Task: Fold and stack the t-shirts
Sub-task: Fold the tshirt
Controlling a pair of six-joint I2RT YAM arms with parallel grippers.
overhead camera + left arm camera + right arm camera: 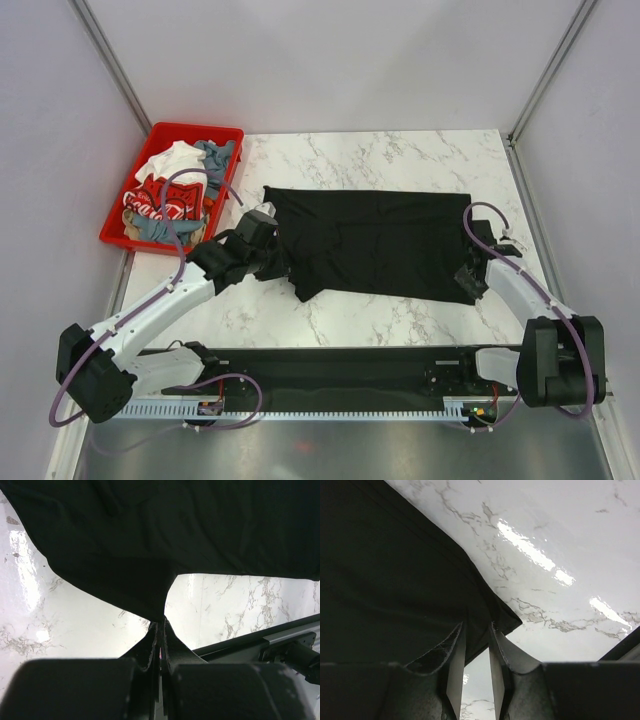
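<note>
A plain black t-shirt (380,240) lies spread across the marble table, folded into a wide band. My left gripper (285,264) is at the shirt's near left corner and is shut on the cloth; in the left wrist view the fingers (161,624) pinch a lifted point of the black t-shirt (150,540). My right gripper (468,283) is at the near right corner. In the right wrist view its fingers (477,627) stand a little apart, with the black t-shirt's (385,590) corner lying between them. A white t-shirt (175,158), a red Coca-Cola t-shirt (160,203) and a grey-blue t-shirt (216,156) lie bunched at the far left.
The red plastic bin (195,128) holding the other t-shirts stands at the table's far left edge. White marble table (380,155) lies beyond the shirt. A black rail (350,365) runs along the near edge. Walls close in on both sides.
</note>
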